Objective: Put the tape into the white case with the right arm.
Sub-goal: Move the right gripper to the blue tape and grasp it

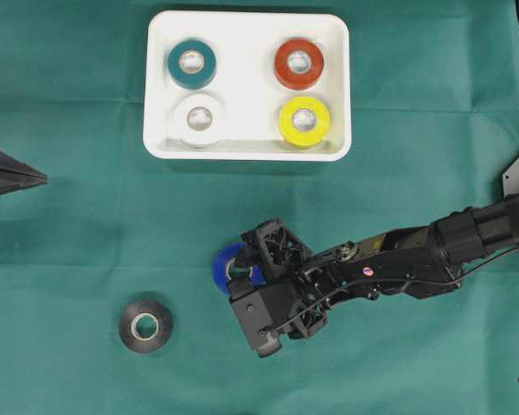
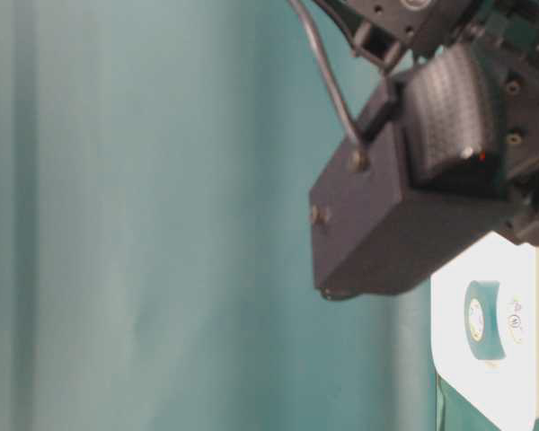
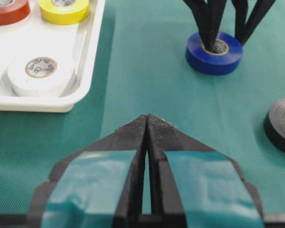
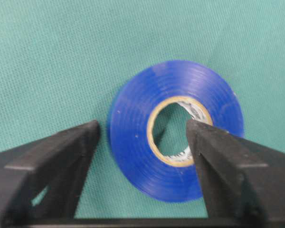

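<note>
Black arms [image 1: 415, 255], teal-taped left fingers [image 3: 90, 185]

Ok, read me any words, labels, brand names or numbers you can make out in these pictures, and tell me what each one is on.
Nothing can be read as text.
White tape roll: dark print on the inner cardboard ring, too small to read.
Blue tape roll: print inside the core, blurred.
Teal tape roll: marks on the core, and a small round mark on the white roll's core beside it, both too blurred.
Right arm: a small round sticker, unreadable.
</note>
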`<control>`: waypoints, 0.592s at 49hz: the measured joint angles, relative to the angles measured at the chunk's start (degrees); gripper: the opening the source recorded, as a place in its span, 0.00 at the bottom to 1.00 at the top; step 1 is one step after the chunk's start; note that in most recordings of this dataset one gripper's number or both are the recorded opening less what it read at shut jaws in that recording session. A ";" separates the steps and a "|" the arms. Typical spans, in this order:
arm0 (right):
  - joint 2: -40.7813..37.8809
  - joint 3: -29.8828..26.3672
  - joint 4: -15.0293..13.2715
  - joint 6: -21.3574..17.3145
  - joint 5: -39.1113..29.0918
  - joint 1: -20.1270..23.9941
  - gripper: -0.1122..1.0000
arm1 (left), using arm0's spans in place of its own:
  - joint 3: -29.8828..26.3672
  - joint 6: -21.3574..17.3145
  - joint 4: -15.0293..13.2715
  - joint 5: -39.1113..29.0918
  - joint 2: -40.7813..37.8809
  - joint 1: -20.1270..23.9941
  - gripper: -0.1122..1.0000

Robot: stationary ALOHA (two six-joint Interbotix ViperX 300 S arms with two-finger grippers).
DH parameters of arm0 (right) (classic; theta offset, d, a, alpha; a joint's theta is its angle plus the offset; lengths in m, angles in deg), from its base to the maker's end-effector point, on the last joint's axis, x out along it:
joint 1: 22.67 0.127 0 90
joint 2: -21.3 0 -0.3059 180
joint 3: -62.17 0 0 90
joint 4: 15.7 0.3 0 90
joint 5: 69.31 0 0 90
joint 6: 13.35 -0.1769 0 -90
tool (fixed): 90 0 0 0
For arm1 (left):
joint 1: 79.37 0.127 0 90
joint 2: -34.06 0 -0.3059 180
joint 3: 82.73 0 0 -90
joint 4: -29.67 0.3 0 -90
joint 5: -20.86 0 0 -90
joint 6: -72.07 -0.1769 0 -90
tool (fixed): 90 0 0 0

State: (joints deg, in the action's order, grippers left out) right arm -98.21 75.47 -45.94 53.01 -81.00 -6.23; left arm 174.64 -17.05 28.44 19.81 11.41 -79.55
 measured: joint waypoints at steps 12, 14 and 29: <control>-0.18 0.00 0.09 -0.09 0.35 0.35 0.12 | 0.00 0.00 0.00 0.09 0.00 0.00 0.10; -0.18 -0.09 0.09 -0.09 0.35 0.35 0.12 | 0.00 -0.09 0.00 0.09 0.00 0.00 0.10; 0.70 0.00 0.09 0.18 -0.26 0.35 0.12 | 0.00 0.09 0.00 0.09 0.09 0.00 0.10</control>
State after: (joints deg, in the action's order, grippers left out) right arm -97.50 75.47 -45.85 53.18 -81.27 -5.88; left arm 174.64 -16.96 28.44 19.90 11.50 -79.55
